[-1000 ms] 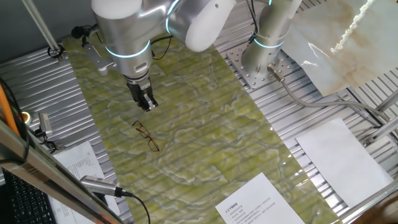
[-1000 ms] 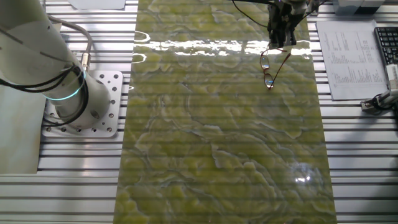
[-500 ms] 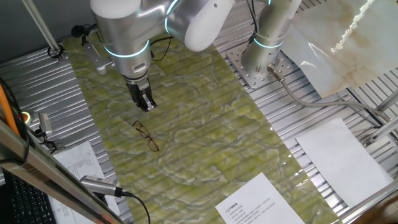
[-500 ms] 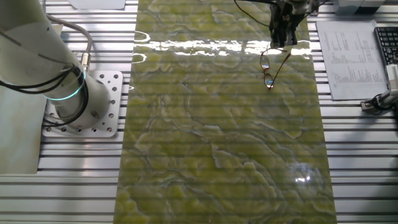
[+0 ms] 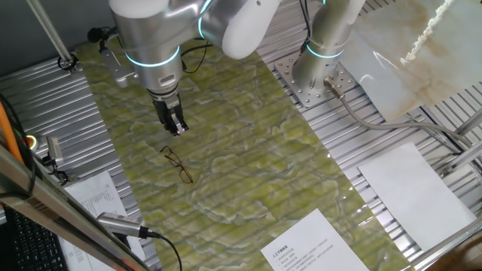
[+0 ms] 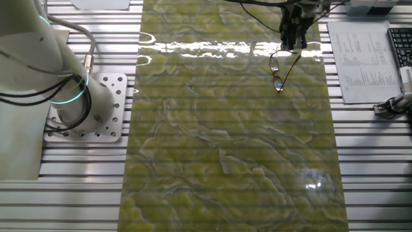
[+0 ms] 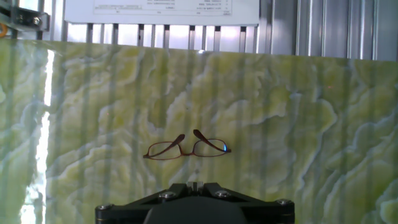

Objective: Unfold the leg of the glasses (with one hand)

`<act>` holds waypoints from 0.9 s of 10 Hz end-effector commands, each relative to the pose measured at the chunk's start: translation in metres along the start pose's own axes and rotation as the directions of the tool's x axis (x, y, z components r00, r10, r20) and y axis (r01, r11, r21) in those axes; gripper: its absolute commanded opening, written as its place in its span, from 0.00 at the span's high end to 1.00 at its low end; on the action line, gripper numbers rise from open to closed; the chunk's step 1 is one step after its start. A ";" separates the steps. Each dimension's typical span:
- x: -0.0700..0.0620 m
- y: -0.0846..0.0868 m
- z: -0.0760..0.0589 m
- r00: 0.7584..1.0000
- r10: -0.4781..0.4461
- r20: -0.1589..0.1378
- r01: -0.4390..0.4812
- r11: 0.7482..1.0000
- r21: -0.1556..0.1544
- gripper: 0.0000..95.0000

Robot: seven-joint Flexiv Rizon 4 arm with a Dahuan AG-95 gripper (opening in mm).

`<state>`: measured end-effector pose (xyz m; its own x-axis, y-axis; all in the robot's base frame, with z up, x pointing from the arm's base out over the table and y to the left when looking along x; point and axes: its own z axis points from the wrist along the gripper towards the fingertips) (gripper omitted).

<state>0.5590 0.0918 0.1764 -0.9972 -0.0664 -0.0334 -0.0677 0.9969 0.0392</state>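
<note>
The glasses point(image 5: 177, 164) are thin, dark brown and wire-rimmed, and they lie on the green marbled mat point(image 5: 248, 150). They also show in the other fixed view point(image 6: 280, 69) and in the hand view point(image 7: 189, 148), where both legs look folded in across the frame. My gripper point(image 5: 176, 128) hovers above the mat a short way beyond the glasses and does not touch them. It also shows in the other fixed view point(image 6: 291, 46). In the hand view its fingertips point(image 7: 196, 185) sit pressed together with nothing between them.
A printed sheet point(image 5: 301, 245) lies at the mat's near end. Another sheet point(image 5: 94, 197) and a keyboard point(image 6: 400, 38) lie beside the mat near the glasses. The arm's base point(image 5: 316, 75) stands on ribbed aluminium rails.
My gripper has shifted very slightly sideways above the mat. The glasses have not moved.
</note>
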 end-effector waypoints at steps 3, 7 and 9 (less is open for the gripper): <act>0.000 0.000 0.000 1.000 0.000 0.010 0.000 1.000 0.002 1.00; 0.000 -0.001 0.001 1.000 0.003 0.010 -0.003 1.000 0.004 1.00; 0.000 -0.001 0.001 1.000 0.007 0.009 -0.007 1.000 0.007 1.00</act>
<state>0.5602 0.0922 0.1743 -0.9975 -0.0564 -0.0422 -0.0578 0.9978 0.0325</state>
